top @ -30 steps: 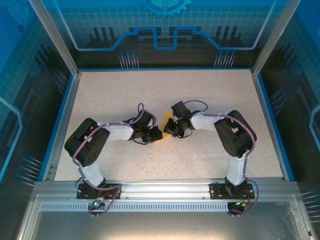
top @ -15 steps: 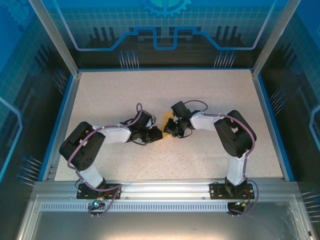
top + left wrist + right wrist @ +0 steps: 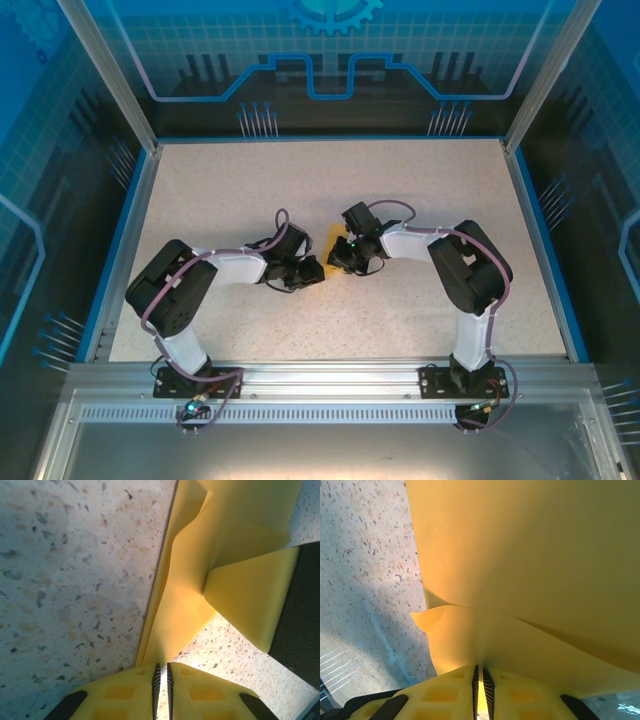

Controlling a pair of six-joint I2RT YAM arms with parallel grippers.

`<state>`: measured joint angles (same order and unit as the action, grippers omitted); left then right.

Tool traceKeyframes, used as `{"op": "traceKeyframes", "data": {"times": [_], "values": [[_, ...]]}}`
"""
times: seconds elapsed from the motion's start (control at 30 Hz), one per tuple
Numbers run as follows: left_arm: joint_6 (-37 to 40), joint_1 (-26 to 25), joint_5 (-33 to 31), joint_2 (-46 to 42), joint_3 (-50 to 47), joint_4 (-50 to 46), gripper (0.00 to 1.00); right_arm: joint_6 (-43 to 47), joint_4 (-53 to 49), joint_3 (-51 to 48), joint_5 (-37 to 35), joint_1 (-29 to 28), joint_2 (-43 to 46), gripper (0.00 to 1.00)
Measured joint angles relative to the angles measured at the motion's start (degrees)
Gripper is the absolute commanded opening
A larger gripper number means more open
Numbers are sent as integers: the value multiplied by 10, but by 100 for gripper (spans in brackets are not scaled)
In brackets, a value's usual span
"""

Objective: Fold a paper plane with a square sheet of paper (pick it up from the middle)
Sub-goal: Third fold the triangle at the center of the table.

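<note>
The orange-yellow sheet of paper [image 3: 331, 240] lies bent and creased between my two grippers at the table's middle. My left gripper [image 3: 318, 268] comes from the left and my right gripper [image 3: 338, 262] from the right, tips almost touching. In the left wrist view the paper [image 3: 190, 595] narrows down into the nearly shut left gripper [image 3: 161, 667], with a yellow finger of my right gripper at the right. In the right wrist view the paper [image 3: 520, 555] lies spread out ahead, and a fold of it runs into the right gripper [image 3: 482, 672], which is pinched on it.
The speckled tabletop [image 3: 230, 190] lies open on all sides of the arms, bounded by a blue rim [image 3: 125, 240] and frame posts. A dark body [image 3: 300, 605] stands just right of the paper in the left wrist view.
The left arm's elbow swung outward to the left and came back. Both grippers stayed on the paper at the centre, almost unmoved.
</note>
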<state>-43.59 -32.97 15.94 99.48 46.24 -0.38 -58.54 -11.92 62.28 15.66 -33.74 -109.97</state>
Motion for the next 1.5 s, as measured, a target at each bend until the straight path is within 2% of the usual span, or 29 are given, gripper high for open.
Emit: {"op": "traceKeyframes", "data": {"times": [0.23, 0.43, 0.67, 0.8, 1.0, 1.5], "values": [[0, 3, -17, -26, -2, -24, 20, 0, -1, 0, 0, 0, 0, 16], [-4, 14, -5, -68, -3, -9, 19, 0, -1, 0, 0, 0, 0, 16], [-33, 14, 23, -22, -3, 38, 14, 0, -1, 1, 2, 0, 0, 16], [-42, 14, 24, 15, -2, 42, 11, 0, -1, 1, 4, 2, -1, 15], [-44, 14, 14, 22, 10, 33, 9, 5, -1, 1, 9, 4, -1, 13], [-25, 12, 3, 24, 21, 8, 7, 148, 92, -52, 82, 39, 3, 13]]}}
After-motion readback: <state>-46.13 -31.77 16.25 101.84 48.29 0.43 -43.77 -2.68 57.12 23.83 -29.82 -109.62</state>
